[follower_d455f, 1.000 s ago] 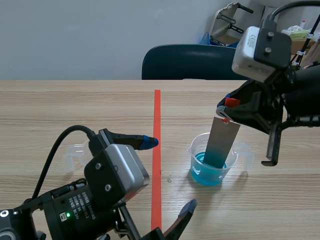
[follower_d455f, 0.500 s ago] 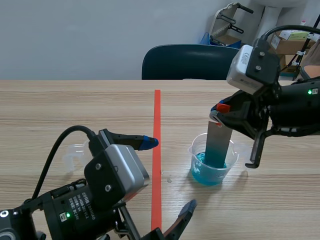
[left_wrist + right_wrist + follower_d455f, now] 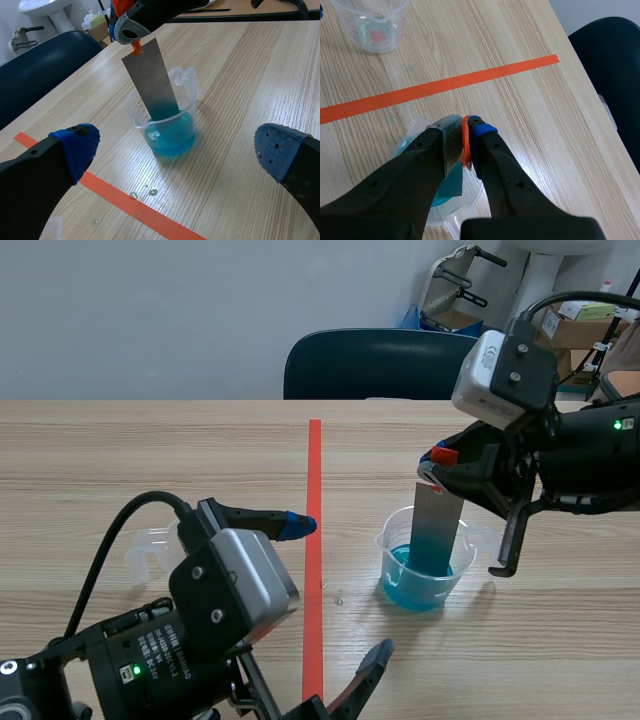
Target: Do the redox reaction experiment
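A clear plastic beaker (image 3: 424, 568) holding blue liquid stands on the table right of the tape line. A grey metal strip (image 3: 436, 528) stands nearly upright in it, its lower end dipped in the liquid. My right gripper (image 3: 441, 462) is shut on the strip's top end, where a small orange tab shows. In the right wrist view the strip (image 3: 451, 150) sits pinched between the fingers above the beaker (image 3: 415, 128). My left gripper (image 3: 335, 590) rests low at the near left, open and holding nothing. From the left wrist view the beaker (image 3: 167, 125) and strip (image 3: 152, 80) lie ahead of it.
An empty clear beaker (image 3: 150, 544) stands at the left, partly hidden behind my left arm, and shows in the right wrist view too (image 3: 372, 25). A few droplets (image 3: 335, 595) lie beside the orange-red tape line (image 3: 314, 500). A dark chair (image 3: 380, 365) is across the table.
Over the last second my right gripper came down and to the left, turning the strip more upright and sinking it deeper into the blue liquid. The left arm stayed still.
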